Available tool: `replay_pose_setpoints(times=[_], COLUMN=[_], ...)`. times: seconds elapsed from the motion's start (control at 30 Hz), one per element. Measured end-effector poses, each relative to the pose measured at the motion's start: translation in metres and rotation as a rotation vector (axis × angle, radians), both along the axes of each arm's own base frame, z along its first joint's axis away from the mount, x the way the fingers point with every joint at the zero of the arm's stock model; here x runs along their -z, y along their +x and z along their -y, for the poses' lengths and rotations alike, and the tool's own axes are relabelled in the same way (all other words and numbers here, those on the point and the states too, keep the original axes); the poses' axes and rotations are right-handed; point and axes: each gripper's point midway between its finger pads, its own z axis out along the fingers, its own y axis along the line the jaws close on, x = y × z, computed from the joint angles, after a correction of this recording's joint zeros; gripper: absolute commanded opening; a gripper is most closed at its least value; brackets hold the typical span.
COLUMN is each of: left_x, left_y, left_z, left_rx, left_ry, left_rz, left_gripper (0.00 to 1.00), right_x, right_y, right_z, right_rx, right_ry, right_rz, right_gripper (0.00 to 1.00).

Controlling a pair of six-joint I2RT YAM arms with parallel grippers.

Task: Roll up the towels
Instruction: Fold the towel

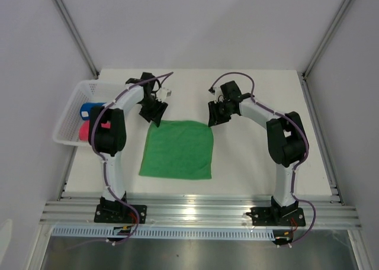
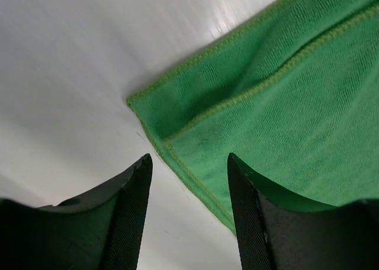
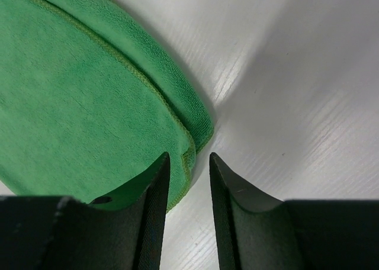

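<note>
White table [image 1: 260,157] carried folded green towel [image 1: 177,150]. At its far corners left gripper [image 2: 188,157] and right gripper [image 3: 188,156] hung open, nothing pinched. Judged best: pinch both layers together, roll evenly.

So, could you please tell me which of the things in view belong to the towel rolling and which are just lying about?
Belonging to the job:
- bright green microfibre towel, lying flat
- royal blue microfibre towel
- pink-red microfibre towel

Just lying about:
- white plastic mesh basket, holding the blue and pink-red towels
- white table
</note>
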Motion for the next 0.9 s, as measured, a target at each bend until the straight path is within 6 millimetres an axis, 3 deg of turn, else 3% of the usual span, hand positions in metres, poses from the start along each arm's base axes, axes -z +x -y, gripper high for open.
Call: replay_pose_setpoints(times=[0.3,0.47,0.6,0.67,0.8,0.9], left_x=[0.003,0.024,0.030,0.029,0.025,0.025], left_y=[0.027,0.009,-0.004,-0.003,0.004,0.007], left_z=[0.003,-0.001,-0.004,-0.004,-0.002,-0.002], left_rx=[-0.026,-0.032,-0.043,-0.049,-0.057,-0.056], left_ry=[0.019,0.038,0.051,0.049,0.042,0.040], left_rz=[-0.014,-0.143,-0.222,-0.235,-0.215,-0.204], left_gripper=[0.48,0.50,0.51,0.50,0.38,0.36], right_x=[0.003,0.007,0.009,0.009,0.008,0.008], right_y=[0.002,0.001,0.000,0.000,0.000,0.000], right_z=[-0.003,-0.002,-0.002,-0.003,-0.005,-0.006], right_rx=[0.003,0.003,0.005,0.008,0.010,0.011], right_ry=[0.006,0.005,0.004,0.006,0.012,0.015], right_rz=[0.002,-0.003,-0.009,-0.009,-0.006,-0.007], right_gripper=[0.32,0.32,0.31,0.28,0.19,0.17])
